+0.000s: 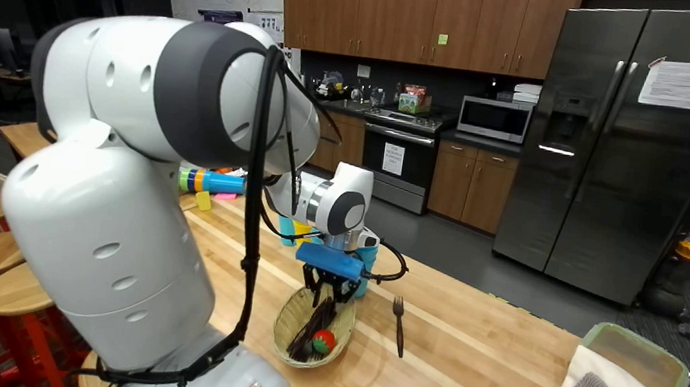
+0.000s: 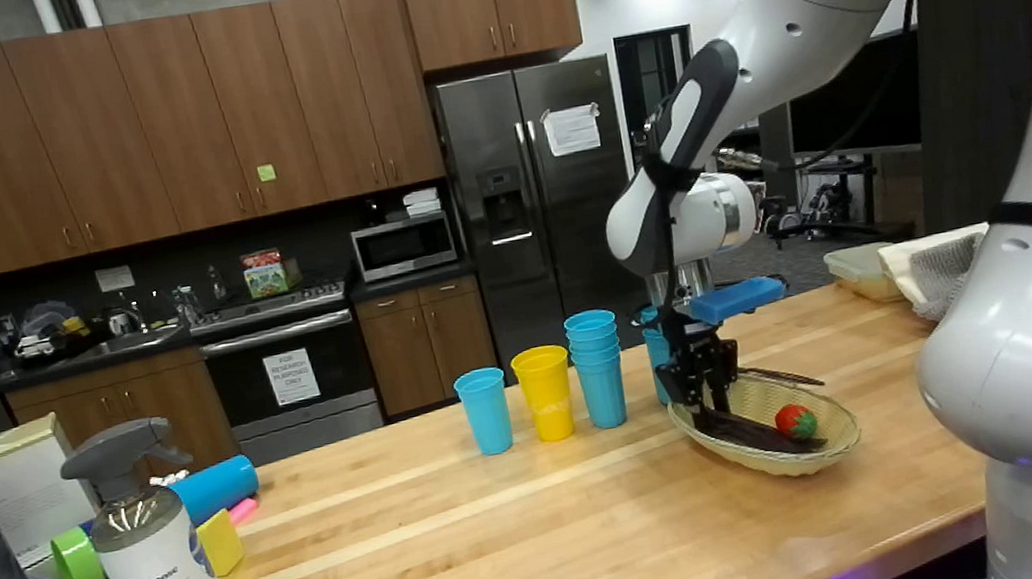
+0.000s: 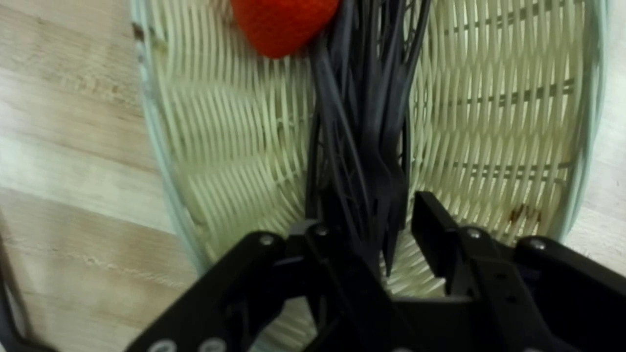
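While our jaws stand apart at one end of the black cutlery (image 3: pixel 371 117), we see it lying in the wicker basket (image 3: pixel 503 137), red strawberry (image 1: pixel 323 342) alongside, loose fork (image 1: pixel 400 331) on the bench (image 1: pixel 471 335) nearby.

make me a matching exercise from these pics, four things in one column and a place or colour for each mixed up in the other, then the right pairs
1. strawberry
2. lone fork
3. yellow cup
4. dark cutlery

A. between a blue cup and a stack of blue cups
B. bundled in the basket, where the hand reaches in
C. red with a green top
D. on the tabletop, outside the basket

Pairs: 1-C, 2-D, 3-A, 4-B
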Controlling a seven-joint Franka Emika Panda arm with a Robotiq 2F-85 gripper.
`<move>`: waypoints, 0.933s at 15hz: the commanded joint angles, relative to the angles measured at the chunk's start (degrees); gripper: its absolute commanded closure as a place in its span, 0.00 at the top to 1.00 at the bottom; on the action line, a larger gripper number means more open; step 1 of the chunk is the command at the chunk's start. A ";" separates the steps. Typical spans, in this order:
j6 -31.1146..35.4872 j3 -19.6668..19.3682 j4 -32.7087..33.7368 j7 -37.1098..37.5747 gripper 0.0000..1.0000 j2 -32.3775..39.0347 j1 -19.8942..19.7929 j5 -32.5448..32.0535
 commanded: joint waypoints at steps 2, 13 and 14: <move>-0.15 0.06 0.08 1.00 0.04 -0.35 -0.72 -1.43; -8.41 0.02 -0.84 2.87 0.06 -14.04 -2.97 -10.55; -9.45 0.08 -0.55 2.89 0.06 -15.45 -3.00 -11.19</move>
